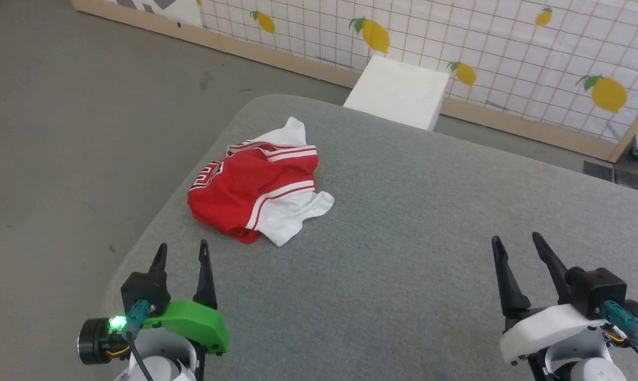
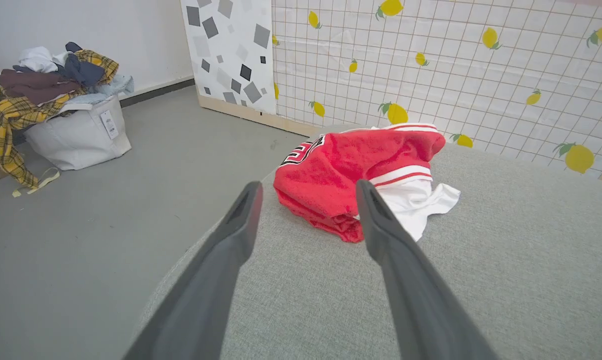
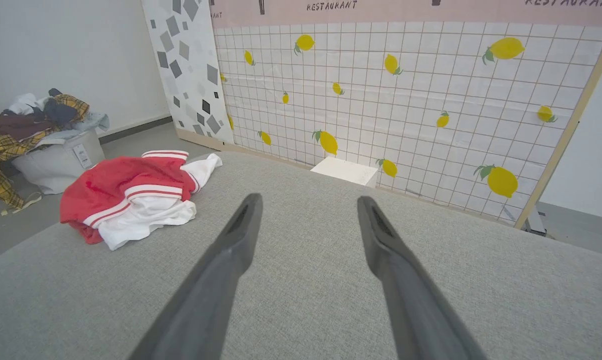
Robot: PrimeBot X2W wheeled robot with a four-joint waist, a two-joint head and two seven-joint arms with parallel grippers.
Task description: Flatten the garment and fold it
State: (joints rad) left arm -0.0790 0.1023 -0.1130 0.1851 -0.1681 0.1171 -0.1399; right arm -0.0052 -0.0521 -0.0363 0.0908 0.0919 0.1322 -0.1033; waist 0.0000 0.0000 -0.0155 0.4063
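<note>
The garment is a red jersey with white sleeves and red-and-white striped trim, lying crumpled in a heap on the left part of the grey padded table. Black white-outlined lettering shows on its left side. My left gripper hovers open near the table's front left corner, a short way in front of the heap, nothing between its fingers. In the left wrist view the garment lies just beyond the left gripper. My right gripper is open at the front right, far from the garment, which lies to the left of that gripper.
A white box stands on the floor behind the table's far edge, against a lemon-patterned partition. On the floor to the left, a white bin piled with clothes stands by the wall. The table's left edge is close to the heap.
</note>
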